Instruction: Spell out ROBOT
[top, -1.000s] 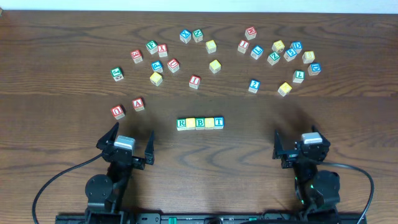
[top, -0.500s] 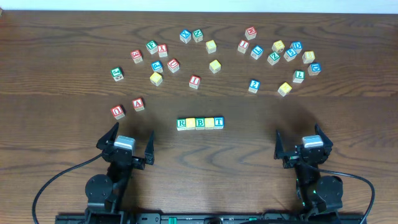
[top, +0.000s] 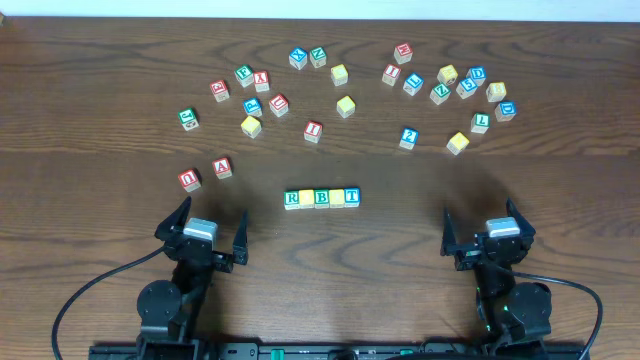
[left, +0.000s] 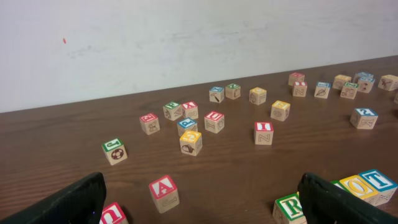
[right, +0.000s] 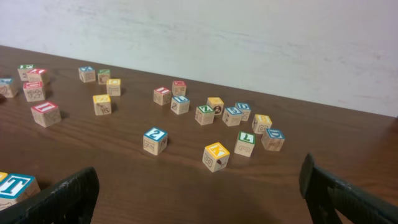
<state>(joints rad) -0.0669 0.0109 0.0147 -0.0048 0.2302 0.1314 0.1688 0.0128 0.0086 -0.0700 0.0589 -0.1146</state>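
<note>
ROBOT row (top: 321, 198) lies at the near middle of the table (top: 90, 215); both grippers are apart from it.
Left to right it reads R (top: 292, 199), B (top: 322, 198), T (top: 351, 196), with a yellow-topped cube (top: 307, 198) in each gap, all touching side by side; left gripper (top: 213, 212) sits nearer and to the left, jaws spread wide, holding nothing; right gripper (top: 479, 212) nearer and to the right, likewise wide and empty; red A cube (top: 223, 167) lies far-left of the row.

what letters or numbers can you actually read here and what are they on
"R": green-lettered R cube
"B": green-lettered B cube
"O": yellow cube beside T
"T": blue-lettered T cube
"A": red A cube
"2": blue 2 cube
"I": red I cube
The rest: too small or blurred to read.
</note>
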